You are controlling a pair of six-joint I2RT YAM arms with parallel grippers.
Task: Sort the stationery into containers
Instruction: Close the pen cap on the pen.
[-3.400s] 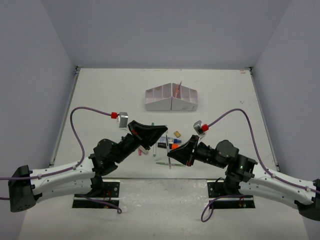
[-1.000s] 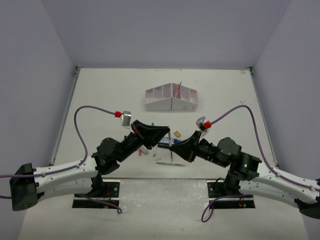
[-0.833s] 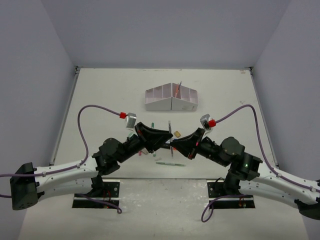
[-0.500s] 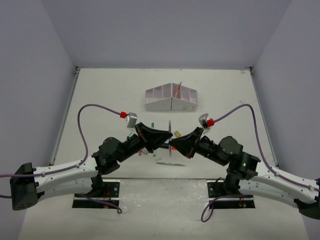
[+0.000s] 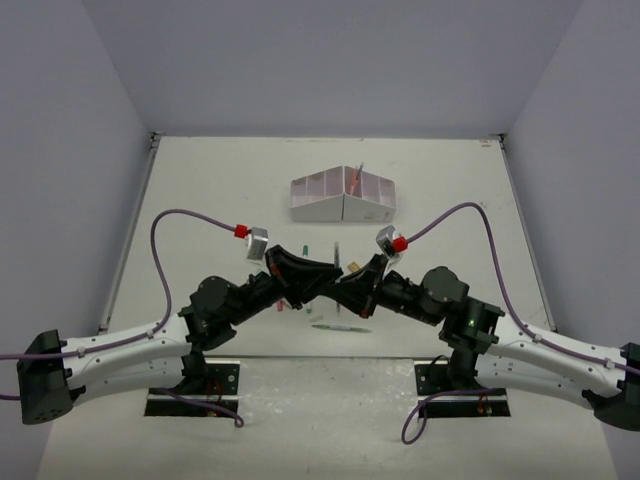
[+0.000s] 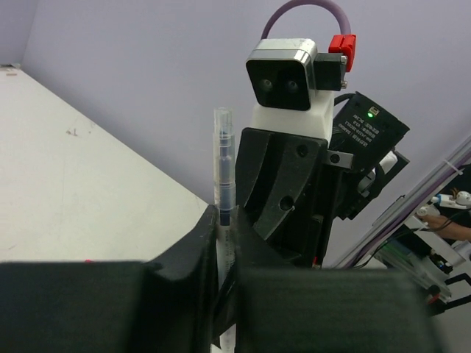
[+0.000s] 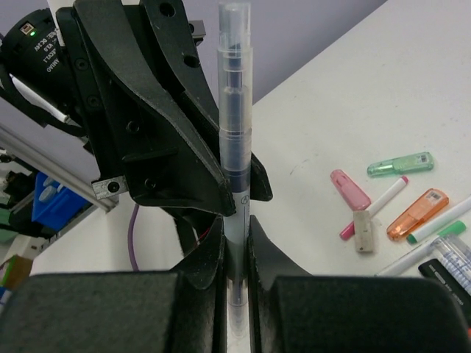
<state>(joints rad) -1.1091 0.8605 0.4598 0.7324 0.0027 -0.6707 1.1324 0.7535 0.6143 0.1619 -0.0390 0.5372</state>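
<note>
A clear grey pen stands upright between both grippers above the near middle of the table. My left gripper is shut on it; in the left wrist view the pen rises from between my fingers. My right gripper is shut on the same pen, lower on its barrel, facing the left gripper. The white organiser box stands farther back with a pink pen in it. More stationery lies under the grippers, mostly hidden in the top view.
On the table lie a pink cap, a green cap, an orange cap, a pink pen and a peach piece. A green pen lies near the front edge.
The right gripper rose a little and closed on the pen. The two grippers have met, and both now hold the pen.
</note>
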